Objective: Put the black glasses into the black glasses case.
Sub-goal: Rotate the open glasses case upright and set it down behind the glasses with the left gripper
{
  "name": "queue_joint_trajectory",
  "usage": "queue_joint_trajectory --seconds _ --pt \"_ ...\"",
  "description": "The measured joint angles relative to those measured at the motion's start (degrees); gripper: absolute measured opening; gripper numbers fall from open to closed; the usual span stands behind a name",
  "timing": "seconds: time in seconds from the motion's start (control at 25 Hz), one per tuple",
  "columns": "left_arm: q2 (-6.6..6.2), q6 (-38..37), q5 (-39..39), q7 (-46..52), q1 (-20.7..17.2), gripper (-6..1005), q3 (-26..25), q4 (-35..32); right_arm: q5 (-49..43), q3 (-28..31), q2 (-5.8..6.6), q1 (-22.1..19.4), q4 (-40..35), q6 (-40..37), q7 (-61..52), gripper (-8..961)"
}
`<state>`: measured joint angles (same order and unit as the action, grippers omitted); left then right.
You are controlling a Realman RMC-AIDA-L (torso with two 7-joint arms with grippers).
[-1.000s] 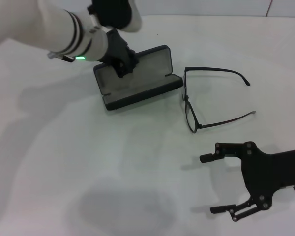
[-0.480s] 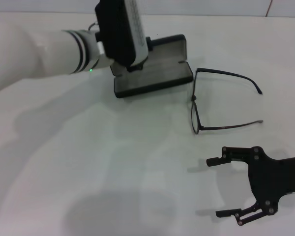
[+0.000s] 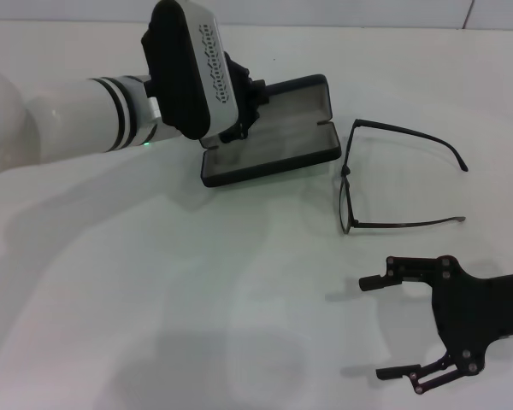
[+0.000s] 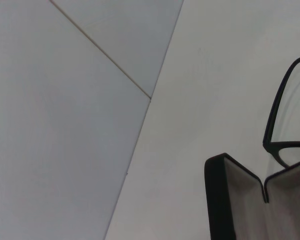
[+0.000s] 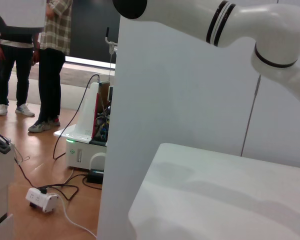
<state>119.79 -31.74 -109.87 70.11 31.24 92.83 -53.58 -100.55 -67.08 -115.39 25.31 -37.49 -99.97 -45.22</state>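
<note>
Open black glasses case (image 3: 274, 132) under left tool (image 3: 239, 107), grip unclear, black glasses (image 3: 385, 184) beside, right tool (image 3: 380, 329) spread, white table (image 3: 154, 290)

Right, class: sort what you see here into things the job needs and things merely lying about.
Job:
- black glasses, on the table
- black glasses case, open
- left gripper, at the case
- right gripper, open, near the glasses

Lying about:
- nothing else on the white table

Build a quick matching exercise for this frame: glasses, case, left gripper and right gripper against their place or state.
Things:
1. glasses
2. case
3. left gripper
4. right gripper

Places or states:
A. open-fingered, on the near side of the table, holding nothing
B. at the open case
C. lying on the table with arms unfolded
D. open, grey lining showing

Pairs: 1-C, 2-D, 3-B, 4-A
</note>
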Motion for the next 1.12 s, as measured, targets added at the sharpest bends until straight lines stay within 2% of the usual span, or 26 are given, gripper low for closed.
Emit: queue_joint_trajectory --seconds 0.16,0.4,0.68,0.92,1.12 --pt "-0.02 -0.66 2.56 -1.82 0.23 142 -0.31 1.19 -0.10 -0.16 0.00 0.00 0.03 0.00 0.13 888" --pt "0.06 -1.00 12.20 -12.98 -1.17 143 -2.26 2.59 -0.24 0.01 -0.01 -0.02 0.38 0.00 0.28 888" --pt "0.15 -7.81 21.40 -24.35 0.07 143 -8.64 8.55 -0.27 -0.09 -0.09 -0.07 0.40 0.10 0.39 889" --pt "0.20 -7.48 28.65 -34.25 0.13 145 -8.88 11.95 -0.28 -0.12 -0.10 -0.16 0.40 0.04 0.40 889" --pt "0.21 -4.47 29.81 -35.62 0.12 168 -8.79 11.96 -0.27 -0.17 -0.09 -0.18 0.37 0.04 0.40 889"
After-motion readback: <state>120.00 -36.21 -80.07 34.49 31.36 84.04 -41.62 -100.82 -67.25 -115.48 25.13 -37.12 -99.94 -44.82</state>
